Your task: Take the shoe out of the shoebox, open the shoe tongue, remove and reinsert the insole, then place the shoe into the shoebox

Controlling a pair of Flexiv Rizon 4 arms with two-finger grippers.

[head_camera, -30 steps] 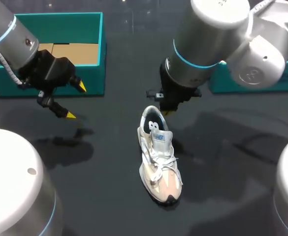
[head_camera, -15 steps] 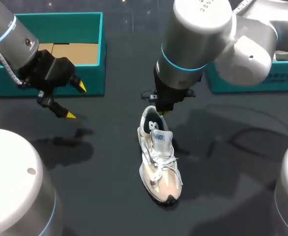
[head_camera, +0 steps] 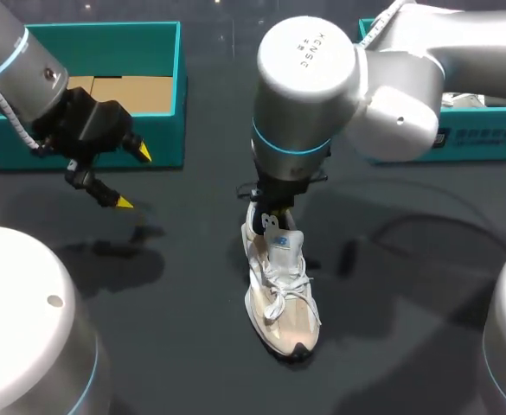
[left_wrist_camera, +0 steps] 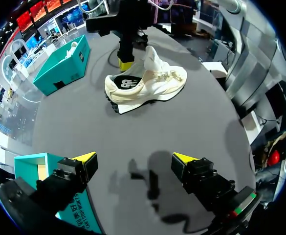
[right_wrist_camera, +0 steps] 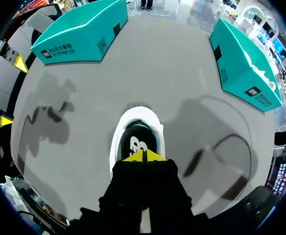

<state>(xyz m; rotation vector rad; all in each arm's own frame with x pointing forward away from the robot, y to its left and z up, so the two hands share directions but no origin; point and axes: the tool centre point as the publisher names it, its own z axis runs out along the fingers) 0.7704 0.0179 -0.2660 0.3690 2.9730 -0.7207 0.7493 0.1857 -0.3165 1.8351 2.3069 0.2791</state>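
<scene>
A cream and white sneaker (head_camera: 280, 290) lies on the dark table, toe toward the near edge, laces tied, tongue raised. Its dark insole (right_wrist_camera: 135, 141) shows inside the heel opening. My right gripper (head_camera: 270, 213) points straight down over that opening, and its yellow tips (right_wrist_camera: 143, 156) are shut together just above the insole with nothing between them. My left gripper (head_camera: 131, 179) hangs open in front of the teal shoebox (head_camera: 180, 95), well to the shoe's left. From the left wrist view the sneaker (left_wrist_camera: 147, 83) lies ahead of the open left gripper (left_wrist_camera: 135, 157), with the right gripper (left_wrist_camera: 125, 63) at its heel.
The open teal shoebox (right_wrist_camera: 79, 34) at the back left shows a brown cardboard floor. A second teal box (head_camera: 486, 143) stands at the back right with white paper in it. Bare table surrounds the shoe.
My right arm has swung leftward, bringing its shut gripper from behind the heel to over the shoe's opening. The left arm and the shoe have not moved.
</scene>
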